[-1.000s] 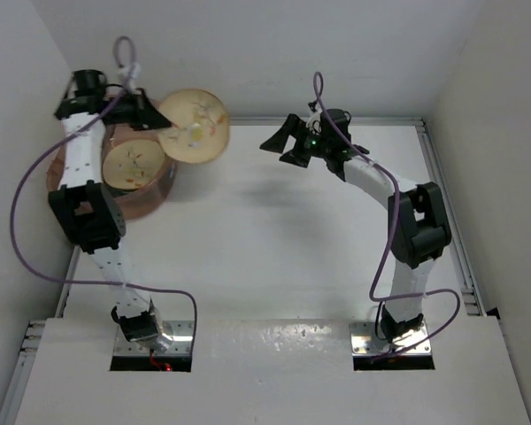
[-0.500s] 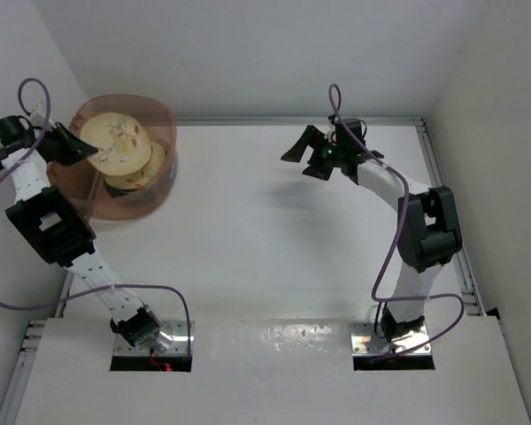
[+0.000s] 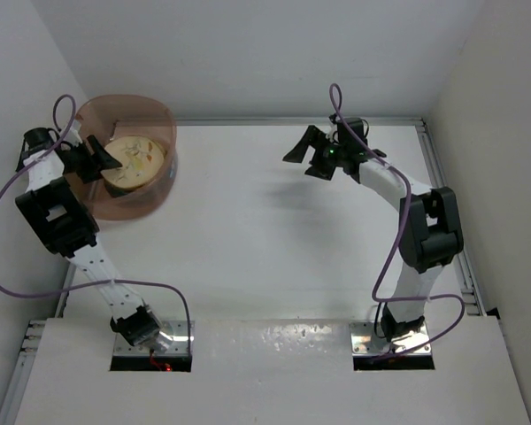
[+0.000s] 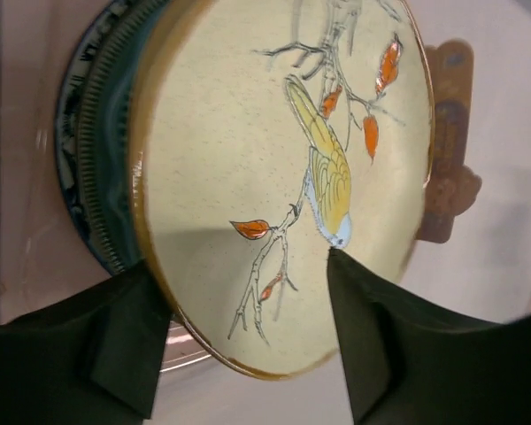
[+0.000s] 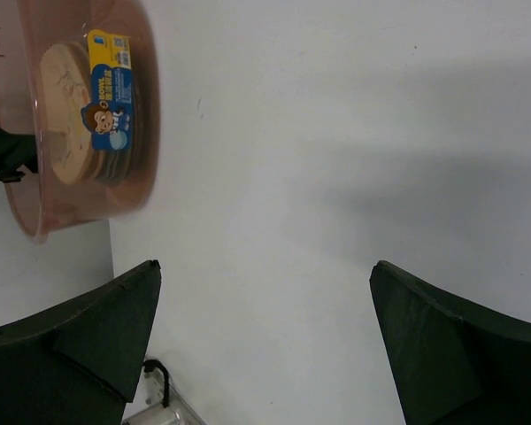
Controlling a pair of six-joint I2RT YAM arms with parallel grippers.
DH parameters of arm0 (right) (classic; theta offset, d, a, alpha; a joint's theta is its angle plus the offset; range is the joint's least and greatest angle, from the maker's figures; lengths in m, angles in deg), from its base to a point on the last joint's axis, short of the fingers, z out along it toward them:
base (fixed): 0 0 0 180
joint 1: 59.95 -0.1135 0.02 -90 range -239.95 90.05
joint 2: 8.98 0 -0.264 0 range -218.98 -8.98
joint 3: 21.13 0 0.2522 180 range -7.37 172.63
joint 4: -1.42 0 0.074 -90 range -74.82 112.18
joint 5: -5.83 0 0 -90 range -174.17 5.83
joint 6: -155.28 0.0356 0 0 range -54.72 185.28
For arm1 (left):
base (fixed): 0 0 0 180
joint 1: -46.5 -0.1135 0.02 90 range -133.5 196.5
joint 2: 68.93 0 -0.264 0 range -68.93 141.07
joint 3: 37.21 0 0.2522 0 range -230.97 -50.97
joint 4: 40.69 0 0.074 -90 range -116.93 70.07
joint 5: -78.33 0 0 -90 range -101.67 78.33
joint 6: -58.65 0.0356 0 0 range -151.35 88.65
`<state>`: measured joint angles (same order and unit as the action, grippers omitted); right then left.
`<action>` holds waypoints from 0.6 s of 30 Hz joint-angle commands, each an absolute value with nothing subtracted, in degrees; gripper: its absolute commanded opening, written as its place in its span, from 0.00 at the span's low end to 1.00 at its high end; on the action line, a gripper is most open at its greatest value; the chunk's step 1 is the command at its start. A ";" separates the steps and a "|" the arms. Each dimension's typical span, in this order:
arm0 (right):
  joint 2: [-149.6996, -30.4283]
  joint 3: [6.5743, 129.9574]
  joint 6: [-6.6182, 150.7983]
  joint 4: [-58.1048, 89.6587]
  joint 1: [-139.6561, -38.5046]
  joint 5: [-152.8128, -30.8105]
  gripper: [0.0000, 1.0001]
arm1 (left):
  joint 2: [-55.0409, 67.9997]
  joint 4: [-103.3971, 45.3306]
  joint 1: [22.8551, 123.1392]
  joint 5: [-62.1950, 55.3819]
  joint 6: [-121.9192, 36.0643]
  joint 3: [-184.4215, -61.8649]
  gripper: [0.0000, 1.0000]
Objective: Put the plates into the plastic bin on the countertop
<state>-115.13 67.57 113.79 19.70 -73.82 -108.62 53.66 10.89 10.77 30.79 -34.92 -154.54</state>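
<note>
The pink plastic bin stands at the countertop's far left corner. Inside it lies a stack of plates, topped by a cream plate with a bird motif. My left gripper reaches into the bin from the left. Its jaws stand open on either side of that plate's near rim. The left wrist view shows a teal plate edge and a blue-patterned edge under the cream one. My right gripper hovers open and empty over the far middle of the countertop. The right wrist view shows the bin with the stack inside.
White walls close in the countertop at the back and on both sides. A metal rail runs along the right edge. The bin carries a blue and yellow sticker on its wall.
My left arm swung the cream bird plate from over the bin's right rim down onto the stack inside, then its jaws opened. The right arm shifted slightly right.
</note>
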 commanded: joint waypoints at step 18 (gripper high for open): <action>-99.25 63.74 98.59 37.59 -70.50 -86.89 1.00 | 39.27 23.26 21.79 -25.01 -23.27 -160.67 1.00</action>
<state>-104.16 65.56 102.49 34.16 -71.99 -92.66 45.51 22.65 20.24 -13.86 -25.09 -159.99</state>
